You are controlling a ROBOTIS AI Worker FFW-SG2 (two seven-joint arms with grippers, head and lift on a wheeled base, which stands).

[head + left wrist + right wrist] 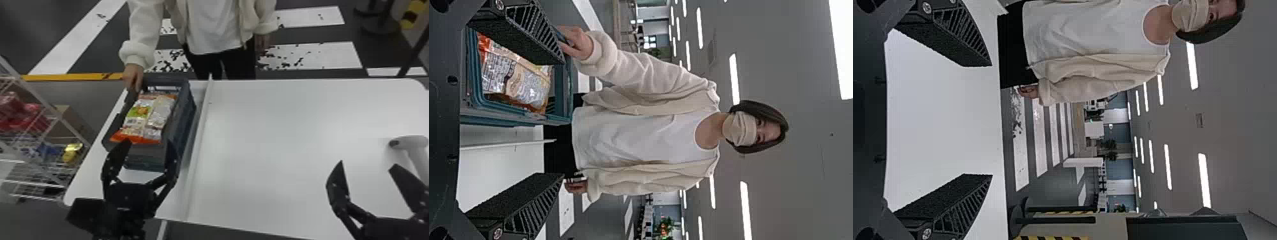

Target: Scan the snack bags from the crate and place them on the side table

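Orange-edged snack bags (142,111) lie in the dark crate (183,127), just beyond my left gripper (149,143), its fingers spread wide, while a person's hand (133,76) is at the crate's rim. If I come in off-line, a fingertip could catch the near wall and shove the crate, and bags lying this close might lift together. My right gripper (367,164), also wide, could knock the scanner (411,143) with a careless sweep.

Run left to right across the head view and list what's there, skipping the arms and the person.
Wire rack → crate holding snack bags → raised white strip along the table → handheld scanner.
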